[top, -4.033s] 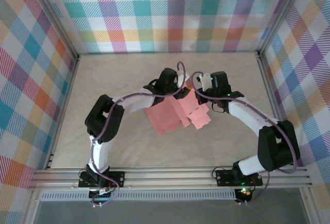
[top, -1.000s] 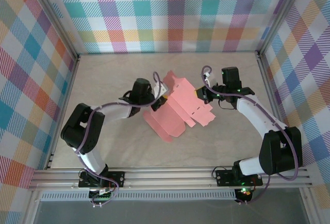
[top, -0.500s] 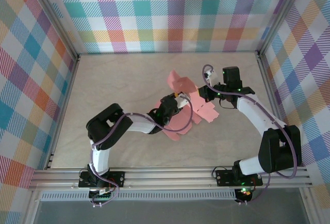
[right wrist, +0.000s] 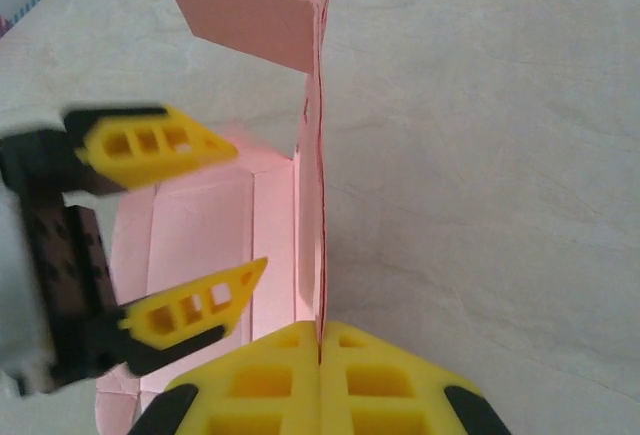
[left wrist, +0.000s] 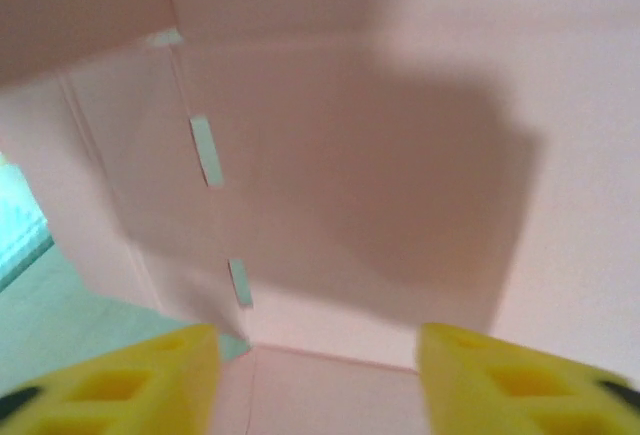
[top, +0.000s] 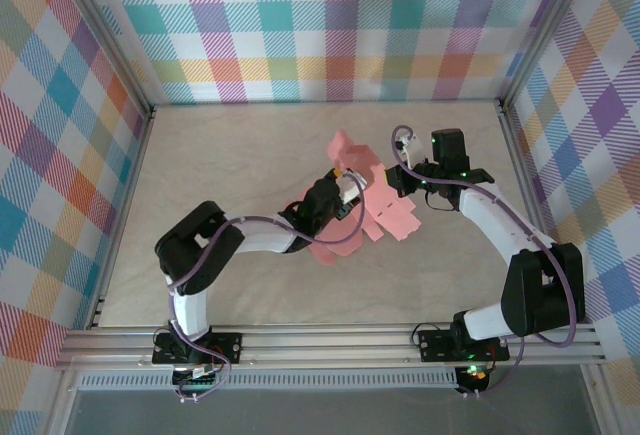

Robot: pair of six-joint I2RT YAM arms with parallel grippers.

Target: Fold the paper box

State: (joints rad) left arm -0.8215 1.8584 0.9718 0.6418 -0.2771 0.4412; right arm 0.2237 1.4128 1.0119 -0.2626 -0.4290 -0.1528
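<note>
beige table (top: 220, 155), plaid walls (top: 330, 25), aluminium rail (top: 330, 340)

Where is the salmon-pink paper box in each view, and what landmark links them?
Top external: salmon-pink card paper box, mid-frame.
Left wrist: box close up, above open left gripper.
Right wrist: its upright panel, centre, pinched by right gripper.
Shared landmark: left gripper's yellow fingers.
</note>
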